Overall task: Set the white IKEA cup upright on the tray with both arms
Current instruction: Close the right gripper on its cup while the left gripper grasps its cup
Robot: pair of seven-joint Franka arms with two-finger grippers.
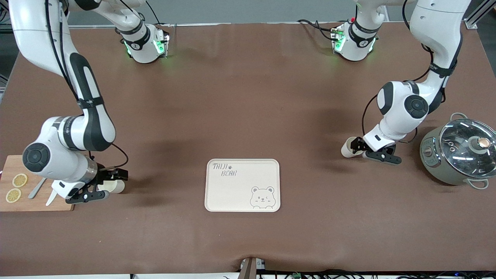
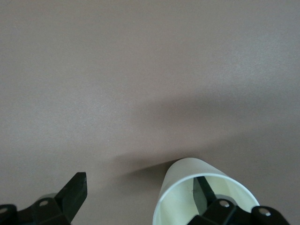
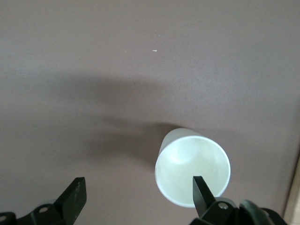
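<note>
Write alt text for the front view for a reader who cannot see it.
Two white arms each reach a white cup standing upright: the right gripper at the cup beside the cutting board, the left gripper at the other cup near the pot. The cream tray lies between them.

Two white cups (image 1: 115, 187) (image 1: 347, 147), one tray (image 1: 232, 190), one pot (image 1: 459, 153), one cutting board (image 1: 35, 203), two lemon slices (image 1: 19, 180) (image 1: 13, 195)

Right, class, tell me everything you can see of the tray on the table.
The tray is a flat cream rectangle with rounded corners and a low raised rim, and looks like plastic. Grey lettering fills one corner and a bear-face drawing the corner diagonally across. It lies flat on the brown table, about midway between the two arms' ends and toward the front camera's edge. Nothing rests on it, and neither gripper touches it.
</note>
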